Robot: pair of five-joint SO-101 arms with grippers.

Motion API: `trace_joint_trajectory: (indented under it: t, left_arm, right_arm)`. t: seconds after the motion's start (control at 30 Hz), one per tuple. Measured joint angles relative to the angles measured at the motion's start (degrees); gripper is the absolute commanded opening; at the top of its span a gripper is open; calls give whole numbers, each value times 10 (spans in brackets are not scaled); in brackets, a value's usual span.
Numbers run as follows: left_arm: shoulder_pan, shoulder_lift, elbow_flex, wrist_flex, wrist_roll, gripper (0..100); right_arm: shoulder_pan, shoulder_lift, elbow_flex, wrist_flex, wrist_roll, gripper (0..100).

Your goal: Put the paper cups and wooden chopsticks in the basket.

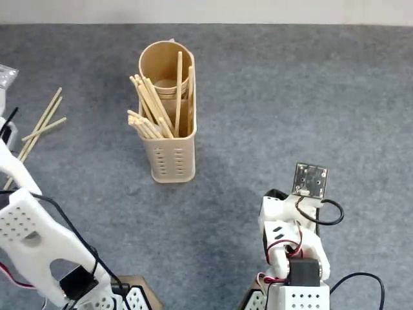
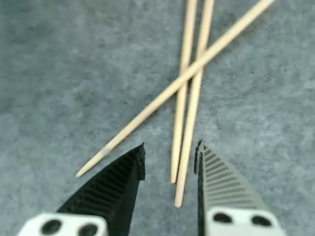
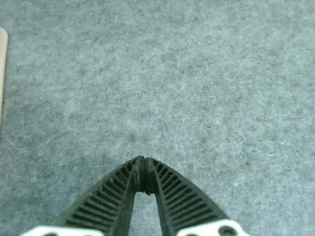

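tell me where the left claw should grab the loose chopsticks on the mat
Take the two side-by-side chopsticks near their close ends, short of where the third chopstick crosses them. Come straight down from above, open left claw straddling their width: they lie flat on the mat.

Two arms low over the counter [image 1: 258,97], one claw spread and one closed.
The left arm [image 1: 29,239] reaches forward along the left side of the high view, its left claw [image 2: 170,150] pointing down with its dark and pale fingers parted. The right arm [image 1: 293,252] sits folded close to its base, its right claw [image 3: 145,167] slanting forward and down with fingertips pressed together, holding nothing.
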Motion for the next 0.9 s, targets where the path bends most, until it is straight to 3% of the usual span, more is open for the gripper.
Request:
trace_joint_trajectory:
  t: [0.8, 0.9]
  left_arm:
    - [-4, 149, -2, -55, -2, 186]
    - [-4, 157, -5, -55, -1, 122]
  right_arm:
    - [0, 0, 0, 0, 0, 5]
    - [0, 0, 0, 0, 0, 5]
